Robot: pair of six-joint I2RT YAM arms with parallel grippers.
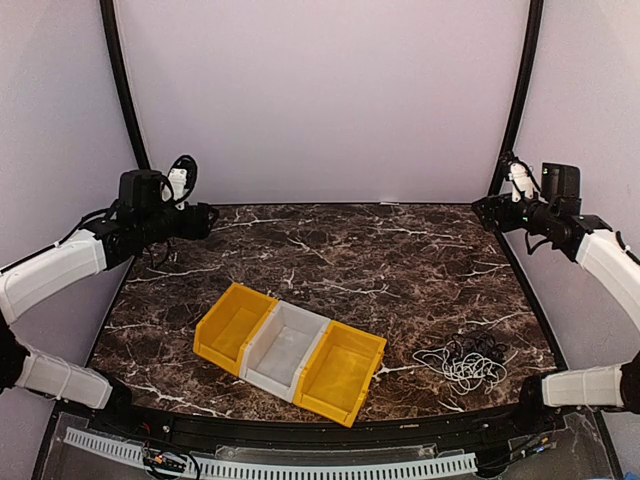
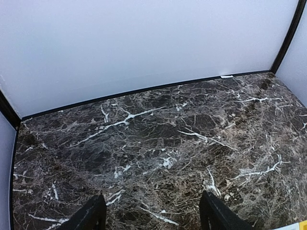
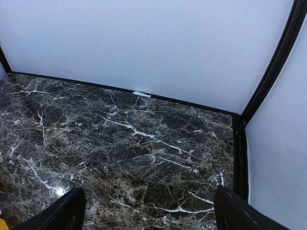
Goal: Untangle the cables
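Left claw (image 2: 152, 199), spread, frames marble table (image 2: 158, 134); cables (image 1: 463, 362) show only overhead.

1. A dark marble-patterned table (image 1: 400, 250) with white veins fills the enclosure.
2. Plain pale walls (image 1: 320, 100) close three sides, evenly lit and faintly lilac.
3. Black curved posts (image 1: 120, 80) rise at both back corners.
4. A black strip (image 2: 144, 91) edges the table's back — thin, broken by a small white patch.
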